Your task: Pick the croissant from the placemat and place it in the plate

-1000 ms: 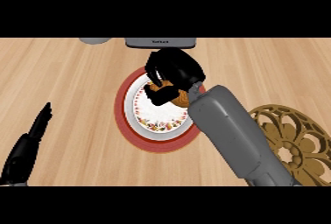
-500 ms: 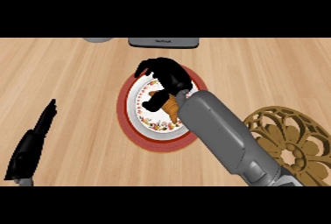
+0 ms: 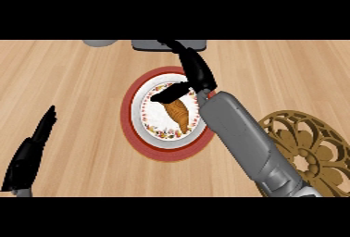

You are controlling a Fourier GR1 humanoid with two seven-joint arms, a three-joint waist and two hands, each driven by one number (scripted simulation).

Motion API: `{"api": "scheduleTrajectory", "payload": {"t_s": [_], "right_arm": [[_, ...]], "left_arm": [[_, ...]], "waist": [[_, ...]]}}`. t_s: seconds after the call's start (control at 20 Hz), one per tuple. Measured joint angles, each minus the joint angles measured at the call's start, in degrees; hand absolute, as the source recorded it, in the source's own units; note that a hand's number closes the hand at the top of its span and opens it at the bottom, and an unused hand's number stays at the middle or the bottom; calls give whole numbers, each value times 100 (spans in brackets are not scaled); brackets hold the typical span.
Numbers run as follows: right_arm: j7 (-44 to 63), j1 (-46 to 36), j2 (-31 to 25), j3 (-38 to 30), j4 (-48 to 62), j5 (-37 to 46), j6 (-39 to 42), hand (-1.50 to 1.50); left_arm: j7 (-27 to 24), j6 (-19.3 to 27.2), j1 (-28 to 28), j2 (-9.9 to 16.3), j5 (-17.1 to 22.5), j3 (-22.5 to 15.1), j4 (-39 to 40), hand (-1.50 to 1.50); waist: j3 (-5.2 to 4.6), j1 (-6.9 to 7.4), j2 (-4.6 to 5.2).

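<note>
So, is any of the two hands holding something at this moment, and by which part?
Nothing is held. The croissant lies in the plate; the right hand is open above it, and the left hand rests open at the left edge.

Golden-brown croissant (image 3: 179, 112); white plate (image 3: 153, 121), red rim, floral band; gold openwork placemat (image 3: 315, 147).

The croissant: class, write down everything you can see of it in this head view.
The croissant is golden-brown with darker ridged bands across it, a long tapered shape that narrows to a point at its lower end. It lies flat on the white, flower-rimmed plate, running from upper left to lower right, near the plate's middle. The right hand is open above it; its dark thumb crosses the croissant's upper end and hides that tip. Whether they touch cannot be told.
</note>
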Motion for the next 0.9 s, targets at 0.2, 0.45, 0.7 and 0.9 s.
{"api": "scheduleTrajectory", "payload": {"t_s": [0.2,0.45,0.7,0.9], "right_arm": [[-169,-80,-274,-695,125,-425,113,-150],[-826,193,-760,-1501,162,-1138,724,-150],[-1824,329,-1312,-2029,680,-1472,1521,-150],[-2470,337,-1789,-2262,1175,-1492,2098,-150]], "left_arm": [[-34,9,-38,-15,-24,30,79,0],[34,-21,43,-1,6,90,-53,0],[49,2,5,-78,-70,43,-66,0],[-21,-63,49,-57,-62,84,-82,0]], "waist": [[1,-27,4],[2,-38,2],[3,-14,15],[4,2,17]]}}
